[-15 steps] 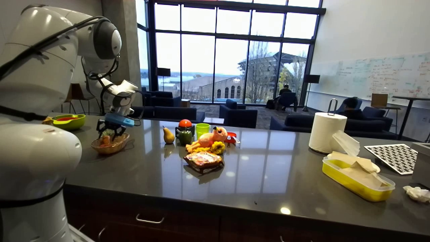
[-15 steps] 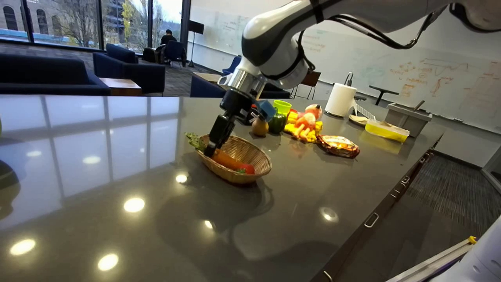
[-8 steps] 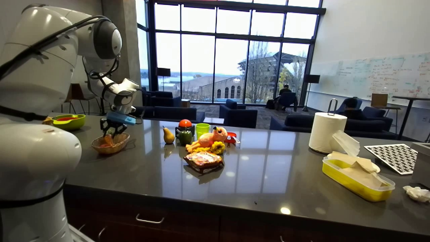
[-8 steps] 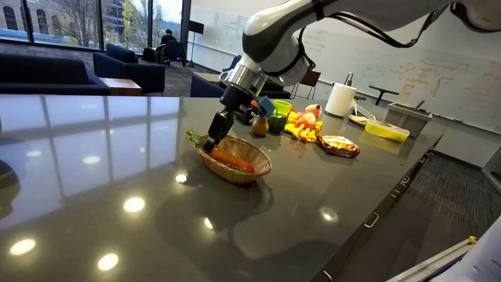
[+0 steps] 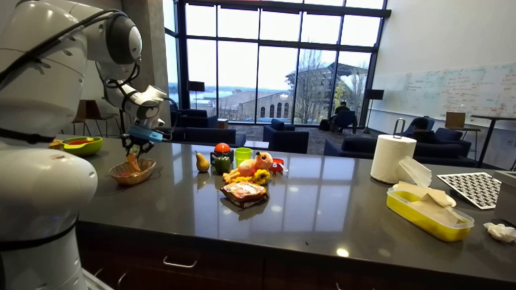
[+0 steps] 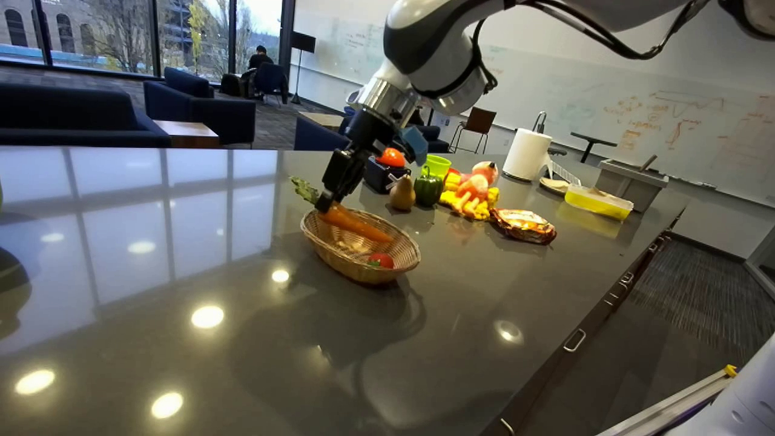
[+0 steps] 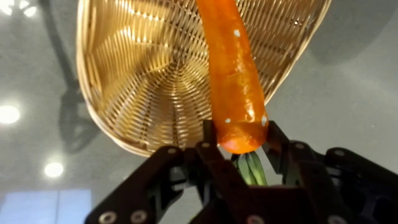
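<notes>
- Wrist view: my black two-fingered end effector (image 7: 241, 134) grasps a glossy orange carrot with leafy green top (image 7: 233, 71) by its thick end.
- Both exterior views: its long axis slopes down from me, over an oval tan wicker basket (image 6: 340, 261).
- I count one carrot, one basket, one round red fruit (image 6: 381, 261) inside.

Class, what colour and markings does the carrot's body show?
The carrot's body is orange with small white flecks, clearest in the wrist view.
</notes>
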Motion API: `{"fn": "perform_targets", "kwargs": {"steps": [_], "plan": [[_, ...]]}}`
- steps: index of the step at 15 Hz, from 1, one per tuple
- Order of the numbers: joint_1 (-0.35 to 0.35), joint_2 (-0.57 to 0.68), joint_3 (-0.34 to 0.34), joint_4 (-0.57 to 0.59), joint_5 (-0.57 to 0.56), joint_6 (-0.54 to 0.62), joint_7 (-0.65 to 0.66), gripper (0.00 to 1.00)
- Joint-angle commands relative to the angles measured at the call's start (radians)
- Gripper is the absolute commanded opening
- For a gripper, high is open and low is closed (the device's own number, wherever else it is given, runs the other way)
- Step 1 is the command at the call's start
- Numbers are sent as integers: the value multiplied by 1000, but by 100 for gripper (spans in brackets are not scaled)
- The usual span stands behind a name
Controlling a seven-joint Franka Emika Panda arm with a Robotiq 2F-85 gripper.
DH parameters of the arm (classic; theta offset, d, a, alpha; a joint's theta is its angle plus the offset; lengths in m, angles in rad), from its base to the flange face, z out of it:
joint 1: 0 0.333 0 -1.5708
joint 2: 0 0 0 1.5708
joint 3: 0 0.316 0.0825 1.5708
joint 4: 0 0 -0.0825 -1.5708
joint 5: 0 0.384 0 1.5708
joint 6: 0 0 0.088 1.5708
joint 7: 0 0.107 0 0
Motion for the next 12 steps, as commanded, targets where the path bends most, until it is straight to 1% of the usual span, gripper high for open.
{"fn": "perform_targets", "kwargs": {"steps": [1,2,6,12], "plan": [[-4,-83,-6,-25,-22,-7,45,17],[-4,-100,-9,-29,-30,-10,48,17],[-18,-147,-19,-40,-69,-70,-25,17],[-38,-199,-82,-78,-203,-152,-93,17]]}}
